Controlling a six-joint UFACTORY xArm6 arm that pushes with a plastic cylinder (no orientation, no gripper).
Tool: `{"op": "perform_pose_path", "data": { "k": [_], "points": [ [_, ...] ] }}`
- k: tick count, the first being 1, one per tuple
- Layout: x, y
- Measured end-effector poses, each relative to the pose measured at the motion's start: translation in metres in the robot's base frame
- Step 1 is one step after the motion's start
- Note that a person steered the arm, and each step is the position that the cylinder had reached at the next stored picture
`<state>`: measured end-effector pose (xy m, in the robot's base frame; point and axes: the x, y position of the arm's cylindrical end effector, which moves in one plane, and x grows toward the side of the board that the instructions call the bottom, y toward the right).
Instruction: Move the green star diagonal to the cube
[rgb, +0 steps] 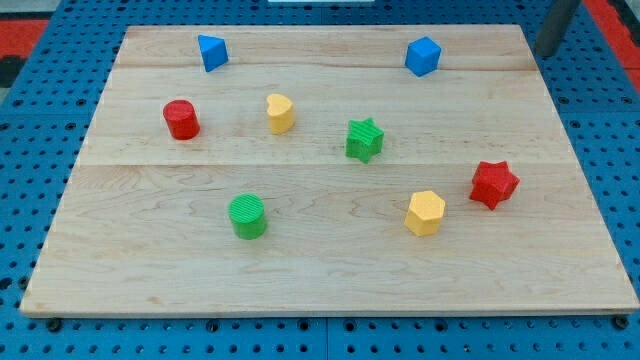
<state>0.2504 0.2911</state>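
Note:
The green star (365, 139) lies near the middle of the wooden board (330, 270). The blue cube (423, 56) sits near the view's top, up and to the right of the star. My rod comes in at the view's top right corner, and its tip (546, 52) is at the board's top right edge, far right of the cube and apart from every block.
A blue triangular block (212, 52) is at the top left. A red cylinder (182, 119) and a yellow heart-like block (281, 113) are at the left. A green cylinder (248, 216), a yellow hexagon (425, 212) and a red star (494, 184) lie lower down.

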Motion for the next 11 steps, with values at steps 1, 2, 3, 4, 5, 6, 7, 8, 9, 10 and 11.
{"op": "perform_pose_path", "data": {
  "k": [1, 2, 3, 4, 5, 6, 7, 8, 9, 10, 11],
  "points": [
    [0.026, -0.019],
    [0.033, -0.017],
    [0.025, -0.024],
    [0.015, -0.083],
    [0.007, -0.172],
    [-0.002, -0.194],
    [-0.002, -0.247],
    [-0.003, -0.241],
    [0.047, -0.185],
    [0.142, -0.122],
    [0.139, -0.154]
  ]
}}
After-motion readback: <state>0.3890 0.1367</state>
